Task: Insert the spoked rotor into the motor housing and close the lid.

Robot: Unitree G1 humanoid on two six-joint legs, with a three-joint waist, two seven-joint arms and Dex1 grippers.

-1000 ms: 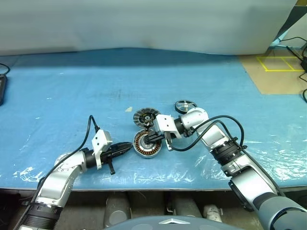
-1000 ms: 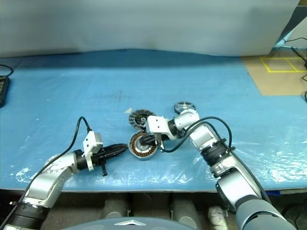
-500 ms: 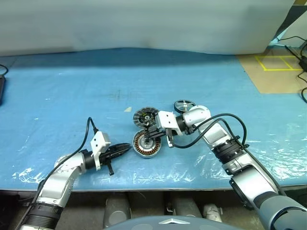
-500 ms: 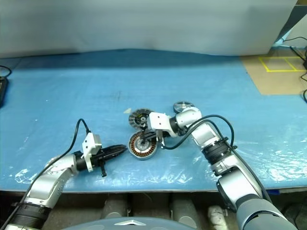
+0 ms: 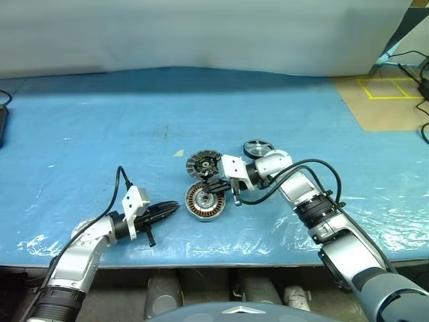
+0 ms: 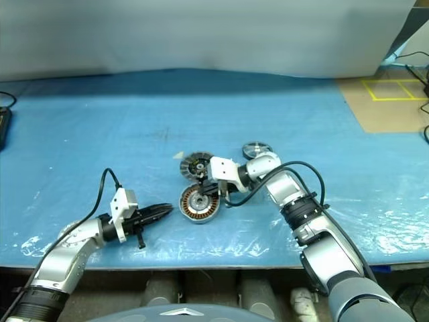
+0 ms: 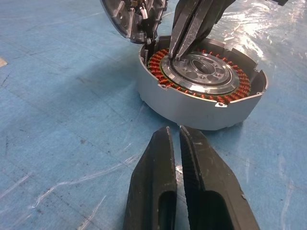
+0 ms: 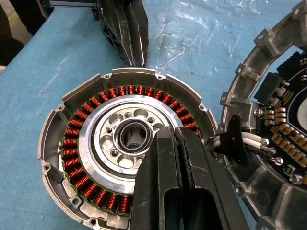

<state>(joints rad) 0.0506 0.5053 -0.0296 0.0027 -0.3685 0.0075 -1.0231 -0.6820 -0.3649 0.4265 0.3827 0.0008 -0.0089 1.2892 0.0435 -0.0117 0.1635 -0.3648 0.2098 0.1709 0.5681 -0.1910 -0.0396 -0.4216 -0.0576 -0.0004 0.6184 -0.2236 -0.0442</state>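
Note:
The motor housing [image 5: 204, 201], a silver cup with copper windings, sits on the blue mat near the front. The lid [image 5: 203, 163] lies just behind it against its rim, its inner side with a circuit board [image 8: 283, 129] facing up. The dark spoked rotor [image 5: 258, 148] lies farther back to the right, beside the right wrist. My right gripper [image 5: 213, 190] is shut and empty, its tips over the housing's inner ring [image 8: 125, 143]. My left gripper [image 5: 171, 208] is shut and empty, pointing at the housing's left wall [image 7: 192, 108] a short way off.
A blue mat [image 5: 100, 134] covers the table, with crinkled clear film [image 5: 375, 221] along its front edge. Bare tabletop with yellow tape [image 5: 389, 87] lies at the far right. A black cable [image 5: 315, 168] loops off the right arm.

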